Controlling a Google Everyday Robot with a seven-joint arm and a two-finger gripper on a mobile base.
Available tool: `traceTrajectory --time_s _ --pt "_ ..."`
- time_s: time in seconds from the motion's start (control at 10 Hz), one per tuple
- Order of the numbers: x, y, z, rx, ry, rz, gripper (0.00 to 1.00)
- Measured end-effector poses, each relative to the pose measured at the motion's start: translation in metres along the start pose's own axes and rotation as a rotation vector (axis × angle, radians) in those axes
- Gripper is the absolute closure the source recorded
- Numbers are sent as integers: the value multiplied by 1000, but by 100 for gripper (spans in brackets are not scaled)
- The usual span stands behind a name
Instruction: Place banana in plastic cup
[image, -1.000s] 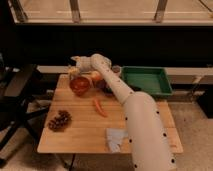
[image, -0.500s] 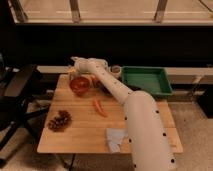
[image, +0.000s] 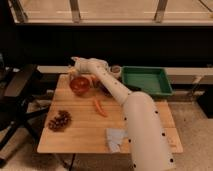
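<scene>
Currently we're at the reach-and-grasp step, with nothing picked up yet. We see the arm (image: 107, 82) stretched across the desk (image: 82, 137) to its far left corner. The gripper (image: 75, 62) hangs there just past the bowl (image: 80, 85), fingers spread wide and nothing in them as far as we can see. We take the small pale-yellow shape right under the gripper for the banana (image: 71, 72), lying on the desk at the bowl's far rim; whether the gripper touches it we can't tell. The cup (image: 116, 70) stands to the right at the back edge, beside the green tray (image: 146, 81), on the other side of the arm. The carrot (image: 100, 107) is mid-desk, not our target. Next, in our judgement: drop onto the banana, close, lift clear of the bowl, swing right to the cup and release above its mouth.
</scene>
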Motion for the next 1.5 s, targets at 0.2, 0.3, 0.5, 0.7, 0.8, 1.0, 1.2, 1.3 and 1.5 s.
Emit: traceTrajectory --time_s 0.2,0.3,0.5,0.7,0.8,1.0,1.2,1.3,1.5 --pt "5 -2 1 2 -8 26 35" --pt "6 -2 2 2 -12 36 35" --pt "10 -2 6 -7 -22 53 35" --pt "11 -1 11 -24 -30 53 35" --pt "10 -1 16 -36 -37 45 35" --pt "8 0 23 -57 -41 29 35" --pt "6 3 30 -88 -42 16 36" --pt "7 5 32 -103 -40 11 41" --pt "9 9 36 -131 -28 -7 63"
